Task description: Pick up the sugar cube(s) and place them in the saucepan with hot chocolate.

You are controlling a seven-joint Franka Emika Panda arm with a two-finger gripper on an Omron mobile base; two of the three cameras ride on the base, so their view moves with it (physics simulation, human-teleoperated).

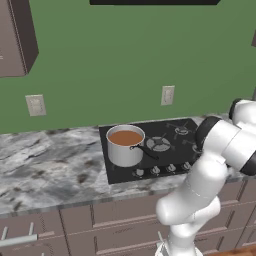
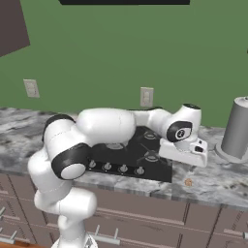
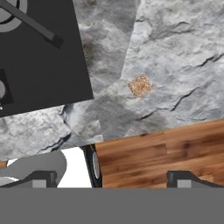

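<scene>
Saucepan with hot chocolate point(image 1: 125, 145) sits on the front-left burner of the black cooktop point(image 1: 165, 150) in the left base view, silver body, brown liquid to near the rim, black handle pointing right toward the arm. Arm's elbow and forearm rise at lower right and block the right end of the cooktop. Grey marbled counter point(image 1: 45, 165) runs left of the pan; two wall outlets point(image 1: 167, 95) on the green wall behind.

Right base view: arm reaches out across the cooktop point(image 2: 131, 157) to the right, hand tilted down over the counter point(image 2: 218, 181) just past the cooktop's right edge. Gripper point(image 2: 196, 157) hangs at the end of the white hand; fingers are too small here to tell how they stand. Sugar cube point(image 2: 188, 182) lies on the counter below and slightly toward the front edge from the gripper, apart from it, a tiny orange-brown speck. Grey cylinder point(image 2: 238, 130) stands on the counter well to the right of the hand.

Hand view: sugar cube point(image 3: 140, 85) lies ahead of the gripper point(image 3: 111, 178), on bare marbled stone, near the middle between the two finger tips point(image 3: 43, 178) but well above them. Fingers spread wide, nothing between them. Cooktop corner point(image 3: 43, 61) fills the upper left, beside the cube but not touching it. Wood floor point(image 3: 166, 153) shows beyond the counter edge.
</scene>
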